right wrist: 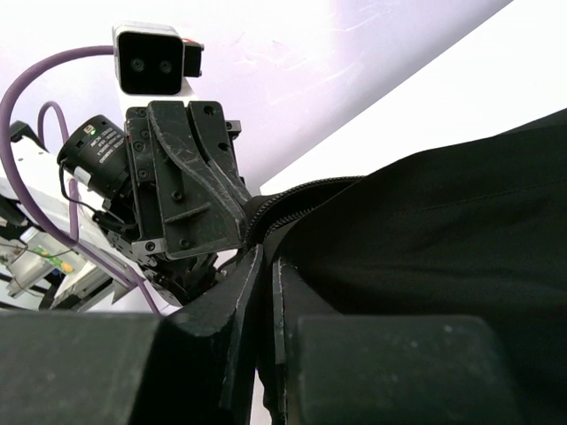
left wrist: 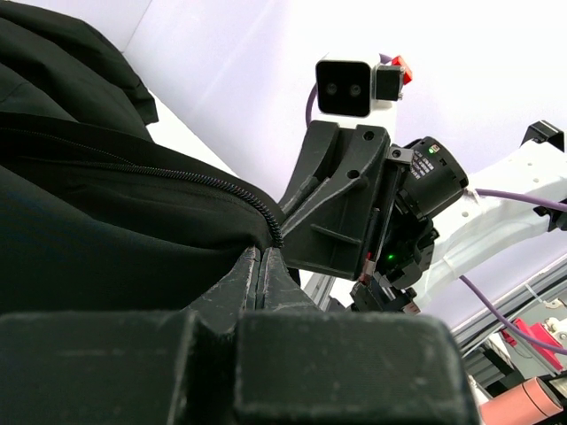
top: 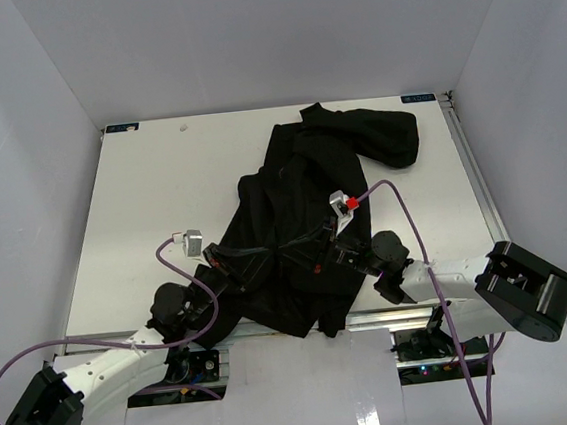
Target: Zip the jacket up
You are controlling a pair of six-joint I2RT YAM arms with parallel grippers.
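My left gripper (left wrist: 262,264) and right gripper (right wrist: 264,266) are both pinched closed on the black jacket (top: 293,202), at its 8 o'clock. It lies crumpled mid-table. The zipper teeth (left wrist: 204,180) look unjoined, so most of the zipping seems left.

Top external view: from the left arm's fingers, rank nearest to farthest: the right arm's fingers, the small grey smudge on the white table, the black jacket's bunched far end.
1. Right arm's fingers, just to the right, on the black fabric jacket.
2. Small grey smudge, far edge, left part of the white table.
3. Jacket's bunched far end, far right.
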